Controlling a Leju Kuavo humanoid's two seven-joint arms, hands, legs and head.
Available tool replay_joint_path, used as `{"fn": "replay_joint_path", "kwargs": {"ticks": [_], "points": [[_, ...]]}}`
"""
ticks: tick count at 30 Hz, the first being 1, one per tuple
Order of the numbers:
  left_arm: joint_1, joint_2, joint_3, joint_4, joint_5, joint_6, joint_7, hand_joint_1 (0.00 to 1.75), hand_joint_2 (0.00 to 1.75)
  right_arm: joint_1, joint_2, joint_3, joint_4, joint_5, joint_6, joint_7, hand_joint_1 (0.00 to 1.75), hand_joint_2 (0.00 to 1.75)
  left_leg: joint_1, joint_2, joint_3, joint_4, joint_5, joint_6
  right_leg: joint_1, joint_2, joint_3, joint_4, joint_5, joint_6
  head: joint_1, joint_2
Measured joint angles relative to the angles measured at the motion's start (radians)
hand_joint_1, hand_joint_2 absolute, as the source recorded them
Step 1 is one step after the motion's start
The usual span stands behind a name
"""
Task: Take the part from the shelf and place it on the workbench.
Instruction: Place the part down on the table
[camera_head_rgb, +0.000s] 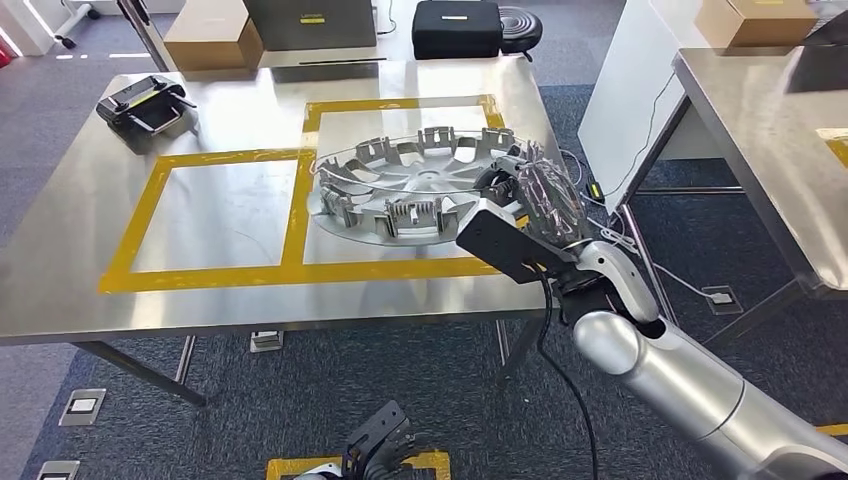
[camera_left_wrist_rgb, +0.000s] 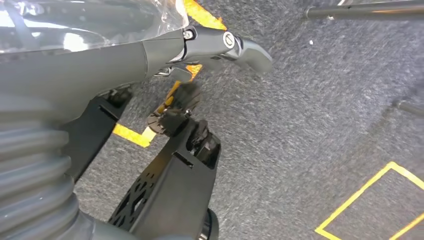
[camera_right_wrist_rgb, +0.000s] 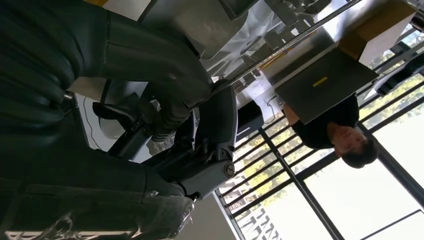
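Observation:
The part is a silver wheel cover (camera_head_rgb: 415, 185). It lies on the steel workbench (camera_head_rgb: 200, 290), inside the right yellow-taped rectangle (camera_head_rgb: 310, 125), and its right side looks slightly raised. My right hand (camera_head_rgb: 530, 195) grips the cover's right rim. In the right wrist view, the dark fingers (camera_right_wrist_rgb: 170, 107) and the thumb (camera_right_wrist_rgb: 220, 130) close around the cover's edge (camera_right_wrist_rgb: 260, 55). My left hand (camera_head_rgb: 378, 440) hangs low beside my body above the carpet, its thumb (camera_left_wrist_rgb: 240, 47) sticking out and nothing in it.
A black controller (camera_head_rgb: 145, 105) sits at the bench's far left corner. Beyond the bench stand a cardboard box (camera_head_rgb: 212, 35) and a black case (camera_head_rgb: 455, 28). On the right are a white panel (camera_head_rgb: 625, 90) and a second steel table (camera_head_rgb: 760, 110). A person (camera_right_wrist_rgb: 325, 125) stands behind the bench.

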Motion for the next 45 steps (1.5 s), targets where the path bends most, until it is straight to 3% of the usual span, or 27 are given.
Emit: {"fn": "replay_joint_path", "kwargs": {"ticks": [2,3,5,6,7,9,10,12,14,16,17,18,19,22,23,24,28,29,33,45], "points": [[0.001,-0.001,0.0,0.0,0.0,0.0,0.0,0.0,1.75,0.003,0.0,0.0,0.0,0.0,0.0,0.0,1.75,1.75,0.004,0.001,0.011,0.006,-0.014,-0.006,-0.005,-0.002,-0.056,0.1,-0.023,0.009,0.006,0.0],[0.002,-0.001,0.0,0.0,0.0,0.0,0.001,0.0,1.75,0.004,0.0,0.001,0.0,0.0,0.0,0.0,1.75,1.75,0.009,0.001,0.016,0.014,-0.025,-0.012,-0.009,-0.003,-0.066,0.112,-0.011,0.015,0.008,0.0],[0.003,-0.002,0.0,0.0,0.0,0.0,0.001,0.0,1.75,0.005,0.0,0.001,0.0,0.0,0.001,0.0,1.75,1.75,0.023,-0.004,0.028,0.038,-0.055,-0.03,-0.018,-0.003,-0.04,0.044,0.048,0.031,0.01,0.0],[0.002,-0.001,0.0,0.0,0.0,0.0,0.001,0.0,1.75,0.005,0.0,0.002,0.001,0.0,0.001,0.0,1.75,1.75,0.029,-0.007,0.029,0.052,-0.072,-0.043,-0.019,0.0,-0.022,0.008,0.065,0.038,0.015,0.0],[0.001,0.0,0.0,0.0,0.0,0.0,0.002,0.0,1.75,0.005,0.0,0.002,0.001,0.0,0.002,-0.001,1.75,1.75,0.033,-0.009,0.026,0.069,-0.088,-0.055,-0.019,0.005,-0.008,-0.021,0.066,0.037,0.022,0.0],[0.001,0.0,0.001,0.001,0.0,0.0,0.002,0.0,1.75,0.008,0.001,0.002,0.001,0.0,0.001,-0.001,1.75,1.75,0.033,-0.011,0.015,0.086,-0.104,-0.075,-0.014,0.012,-0.007,-0.019,0.037,0.015,0.024,0.0],[0.003,0.0,0.0,0.001,0.0,0.0,0.002,0.0,1.75,0.009,0.002,0.003,0.0,0.0,0.001,-0.001,1.75,1.75,0.033,-0.012,0.013,0.089,-0.106,-0.08,-0.014,0.013,-0.01,-0.018,0.027,-0.002,0.019,0.0],[0.004,0.0,0.0,0.001,0.0,0.0,0.0,0.0,1.75,0.011,0.001,0.003,0.001,0.0,0.001,0.0,1.75,1.75,0.032,-0.004,0.01,0.097,-0.113,-0.083,-0.014,0.011,-0.01,-0.011,0.015,-0.021,0.002,0.0],[0.0,0.0,0.001,0.001,0.0,0.0,-0.001,0.0,1.75,0.015,0.001,0.002,0.002,0.0,0.001,0.0,1.75,1.75,0.024,0.012,-0.028,0.177,-0.152,-0.074,-0.011,0.007,-0.001,-0.015,0.007,-0.034,-0.011,0.0],[0.0,0.0,0.001,0.001,0.0,0.0,-0.002,0.0,1.75,0.028,-0.001,0.002,0.006,0.0,0.001,0.0,1.75,1.75,0.008,0.019,-0.107,0.327,-0.207,-0.057,-0.003,0.002,0.016,-0.023,-0.001,-0.043,-0.021,0.0],[0.001,0.0,0.001,0.001,0.0,0.0,-0.002,0.0,1.75,0.035,-0.002,0.003,0.008,0.0,0.001,0.0,1.75,1.75,-0.001,0.019,-0.145,0.387,-0.217,-0.049,0.002,0.001,0.026,-0.026,-0.005,-0.046,-0.024,0.0],[0.002,0.0,0.001,0.001,0.0,0.0,-0.002,0.0,1.75,0.04,-0.002,0.003,0.009,0.0,0.001,0.0,1.75,1.75,-0.009,0.019,-0.171,0.415,-0.204,-0.039,0.008,0.0,0.036,-0.029,-0.01,-0.049,-0.026,0.0],[0.003,0.0,0.001,0.001,0.0,0.0,-0.002,0.0,1.75,0.041,-0.002,0.003,0.01,0.0,0.001,0.0,1.75,1.75,-0.017,0.019,-0.183,0.405,-0.168,-0.029,0.013,0.0,0.045,-0.03,-0.014,-0.051,-0.026,0.0],[0.003,0.001,0.001,0.001,-0.001,0.0,-0.002,0.0,1.75,0.035,0.001,0.003,0.011,0.0,0.001,-0.001,1.75,1.75,-0.039,0.023,-0.166,0.257,-0.022,0.01,0.026,0.001,0.066,-0.035,-0.023,-0.052,-0.022,0.0],[0.004,0.001,0.001,0.001,-0.001,0.0,-0.002,0.0,1.75,0.033,0.002,0.003,0.011,0.0,0.001,-0.002,1.75,1.75,-0.046,0.025,-0.16,0.222,0.005,0.02,0.027,0.001,0.068,-0.038,-0.022,-0.048,-0.02,0.0],[0.005,0.001,0.001,0.002,-0.002,-0.001,-0.002,0.0,1.75,0.031,0.002,0.002,0.011,0.0,0.0,-0.002,1.75,1.75,-0.05,0.026,-0.158,0.203,0.013,0.023,0.028,0.001,0.067,-0.041,-0.022,-0.046,-0.018,0.0],[0.004,0.001,0.002,0.002,-0.004,-0.001,-0.002,0.0,1.75,0.016,0.002,0.0,0.01,-0.002,-0.002,-0.003,1.75,1.75,-0.045,0.024,-0.134,0.15,-0.022,-0.005,0.032,-0.006,0.061,-0.041,-0.021,-0.047,-0.011,0.0],[0.004,0.001,0.002,0.002,-0.005,-0.001,-0.002,0.0,1.75,0.015,0.002,0.0,0.01,-0.003,-0.002,-0.003,1.75,1.75,-0.044,0.023,-0.135,0.153,-0.02,0.0,0.033,-0.007,0.063,-0.044,-0.02,-0.046,-0.007,0.0],[0.004,0.0,0.002,0.002,-0.01,-0.002,-0.002,0.0,1.75,0.004,0.004,0.001,0.01,-0.005,-0.002,-0.003,1.75,1.75,-0.044,0.022,-0.135,0.153,-0.02,0.003,0.033,-0.008,0.07,-0.053,-0.015,-0.041,0.001,0.0],[-0.001,-0.001,0.002,0.002,-0.019,-0.005,-0.002,0.0,1.75,-0.014,0.031,0.004,0.014,0.0,0.002,-0.017,1.75,1.75,-0.044,0.022,-0.134,0.152,-0.021,0.009,0.034,-0.008,0.073,-0.061,-0.011,-0.035,0.002,0.0]]}}
